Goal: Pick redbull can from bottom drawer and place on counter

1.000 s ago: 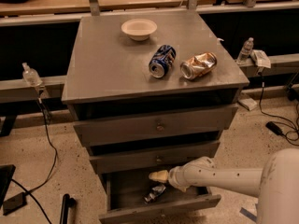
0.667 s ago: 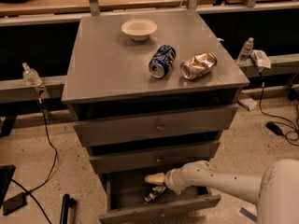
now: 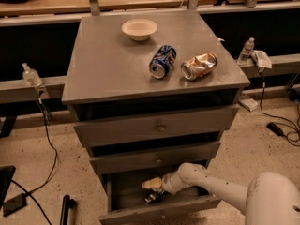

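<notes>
The bottom drawer (image 3: 159,211) is pulled open below two knobbed drawers. The redbull can (image 3: 154,198) lies on its side inside it, mostly in shadow. My gripper (image 3: 151,184) reaches into the drawer from the right on a white arm, its cream fingertips just above and slightly left of the can. The counter (image 3: 108,64) is the grey top of the cabinet; it carries a wider blue can (image 3: 162,61) and a crushed gold can (image 3: 199,65), both lying on their sides.
A white bowl (image 3: 139,29) sits at the back of the counter. Plastic bottles stand on the side rails at left (image 3: 31,75) and right (image 3: 247,50). Cables run over the speckled floor on both sides. Wooden tabletops lie behind.
My gripper has moved left and a little deeper into the bottom drawer, closer over the can. The can and the things on the counter have not moved.
</notes>
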Controlling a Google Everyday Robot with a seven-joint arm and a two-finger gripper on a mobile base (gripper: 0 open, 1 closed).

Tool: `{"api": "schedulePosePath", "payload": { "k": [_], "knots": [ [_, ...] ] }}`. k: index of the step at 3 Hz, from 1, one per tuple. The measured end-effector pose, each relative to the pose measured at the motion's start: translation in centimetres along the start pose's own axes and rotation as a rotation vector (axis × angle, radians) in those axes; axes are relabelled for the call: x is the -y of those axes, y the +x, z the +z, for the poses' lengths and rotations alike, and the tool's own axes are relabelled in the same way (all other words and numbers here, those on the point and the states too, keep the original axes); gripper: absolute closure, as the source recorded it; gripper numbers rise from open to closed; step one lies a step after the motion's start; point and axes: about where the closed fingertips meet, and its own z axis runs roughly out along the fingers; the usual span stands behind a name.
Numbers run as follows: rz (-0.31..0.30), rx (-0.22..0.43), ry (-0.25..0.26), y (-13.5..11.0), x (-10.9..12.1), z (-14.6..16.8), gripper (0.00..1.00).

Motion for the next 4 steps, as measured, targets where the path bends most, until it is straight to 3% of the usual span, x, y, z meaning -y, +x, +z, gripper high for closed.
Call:
{"api": "schedulePosePath", "payload": {
  "k": [1,2,3,4],
  "knots": [
    [-0.061,0.027,-0.036,0.2,-0.9,2.5,0.0],
    [-0.07,0.039,-0.139,0.8,-2.0,5.1,0.0],
    [0.002,0.044,-0.207,1.0,-2.8,6.6,0.02],
    [0.058,0.065,-0.21,0.6,-3.4,7.3,0.32]
  ]
}}
